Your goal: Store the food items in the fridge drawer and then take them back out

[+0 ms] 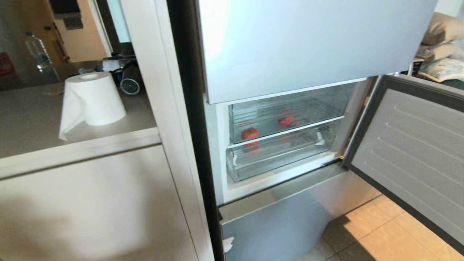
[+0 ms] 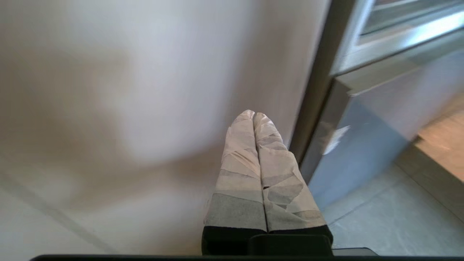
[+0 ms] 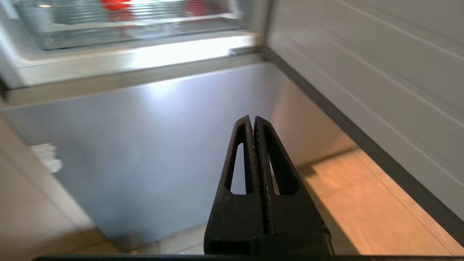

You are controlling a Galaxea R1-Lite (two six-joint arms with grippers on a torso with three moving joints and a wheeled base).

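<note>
Two red food items lay inside the fridge: one [image 1: 249,133] near the front left of the upper clear drawer [image 1: 290,108], the other [image 1: 286,120] farther back and to the right in that same drawer. Below this drawer sat a second clear drawer [image 1: 279,152], with white tape at its front corners; which of the two was the task's drawer could not be told for sure. Above the drawers hung a closed silver-blue upper door [image 1: 308,43], and below them a silver-blue lower panel [image 1: 275,224] with a white scrap stuck near its left edge. To the right of the drawers the compartment door [image 1: 413,152] stood swung open, its ribbed white inner face showing. Under that door lay a tiled floor [image 1: 377,232], partly in warm light.

Left of the fridge stood a pale cabinet carrying a table [image 1: 32,123], with a roll of paper towel [image 1: 93,99] and, farther back, a water bottle [image 1: 39,54].

The left tool [image 2: 253,115], its fingers wrapped in white tape, was pressed together in front of the cabinet face. The right tool [image 3: 252,117], black, was likewise closed on nothing, before the lower panel.
</note>
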